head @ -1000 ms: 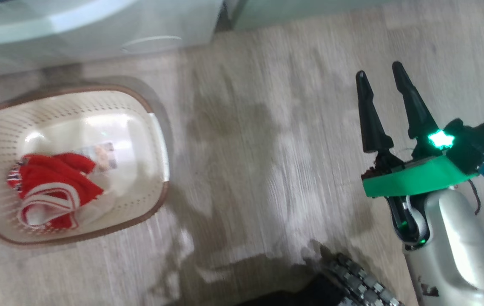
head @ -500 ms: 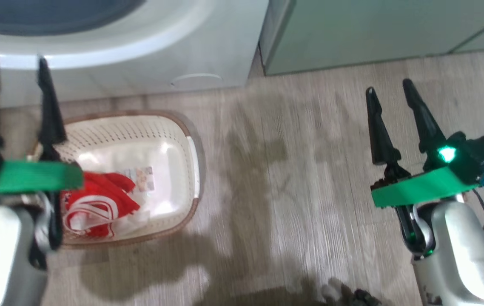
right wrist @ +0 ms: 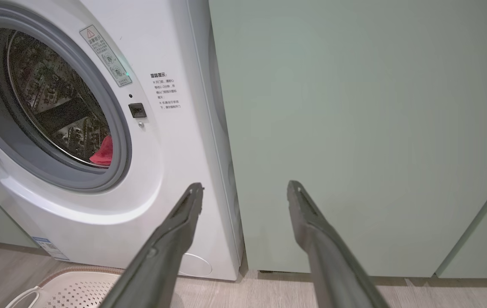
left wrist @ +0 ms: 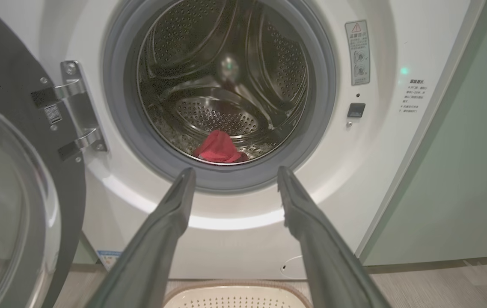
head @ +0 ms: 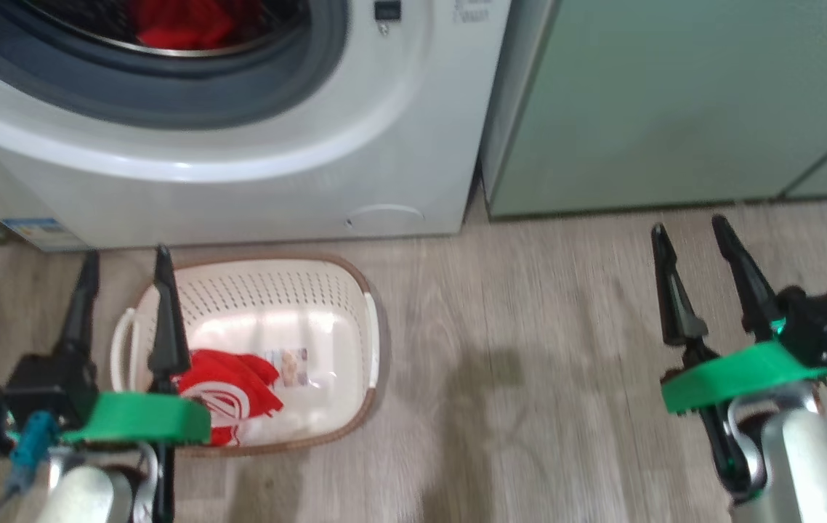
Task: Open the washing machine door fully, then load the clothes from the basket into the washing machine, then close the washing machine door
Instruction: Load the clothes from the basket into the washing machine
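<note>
A white front-loading washing machine [head: 413,131] spans 10 to 12 o'clock in the head view. Its large round door [left wrist: 8,192], glossy black rim around a clear glass bowl, is swung wide on its hinge at 9 o'clock of the mouth. One small red garment [left wrist: 218,147] lies at 6 o'clock inside the perforated steel drum [left wrist: 209,115], just behind the grey rubber gasket [left wrist: 115,128]. A cream perforated plastic basket [head: 366,305] with a brown rim sits on the pale wood-look floor [head: 530,363] at 8 o'clock, its far edge near the machine's base. It holds a second red garment [head: 232,378] with white stripes in its near-left corner. The left gripper [head: 126,251] hovers over the basket's left rim, fingers spread and holding nothing. The right gripper [head: 687,224] at 4 o'clock is likewise spread, facing the pale green cabinet [head: 675,109]. A broad strip of floor runs between basket and right gripper.
</note>
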`<state>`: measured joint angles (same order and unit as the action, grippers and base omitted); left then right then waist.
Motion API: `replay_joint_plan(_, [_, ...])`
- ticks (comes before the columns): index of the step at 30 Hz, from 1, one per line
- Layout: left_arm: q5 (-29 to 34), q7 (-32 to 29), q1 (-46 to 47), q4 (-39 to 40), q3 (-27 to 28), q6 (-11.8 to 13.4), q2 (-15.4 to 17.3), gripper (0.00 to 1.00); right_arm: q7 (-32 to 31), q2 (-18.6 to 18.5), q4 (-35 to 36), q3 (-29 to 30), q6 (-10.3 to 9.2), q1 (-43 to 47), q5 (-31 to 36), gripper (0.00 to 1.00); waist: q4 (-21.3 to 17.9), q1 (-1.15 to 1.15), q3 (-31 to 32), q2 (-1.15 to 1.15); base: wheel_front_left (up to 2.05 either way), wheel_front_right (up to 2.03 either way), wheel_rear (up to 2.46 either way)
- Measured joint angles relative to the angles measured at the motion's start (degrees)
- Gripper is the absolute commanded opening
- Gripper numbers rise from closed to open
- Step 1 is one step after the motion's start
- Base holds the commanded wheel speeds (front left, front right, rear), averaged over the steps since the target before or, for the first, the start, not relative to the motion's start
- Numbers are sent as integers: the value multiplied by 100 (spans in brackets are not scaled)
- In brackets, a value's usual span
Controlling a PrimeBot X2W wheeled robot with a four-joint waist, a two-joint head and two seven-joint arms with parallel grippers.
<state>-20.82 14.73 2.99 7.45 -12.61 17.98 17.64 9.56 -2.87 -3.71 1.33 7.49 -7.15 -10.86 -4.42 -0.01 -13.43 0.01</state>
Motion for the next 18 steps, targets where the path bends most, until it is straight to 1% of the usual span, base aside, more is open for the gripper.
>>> replay_joint_plan(9, [125,0,-466,-254,-22,-274,-196,100,-308,4,309,141,0,584,115,100,217,0,671,0,0,0,0])
replay_joint_plan(14, [157,-1,-600,-324,-14,-370,-264,100,-433,8,489,190,0,873,130,100,257,0,918,0,0,0,0])
replay_joint_plan(18, [180,-1,-644,-387,3,-393,-274,100,-515,15,588,233,0,1063,130,100,262,0,1057,0,0,0,0])
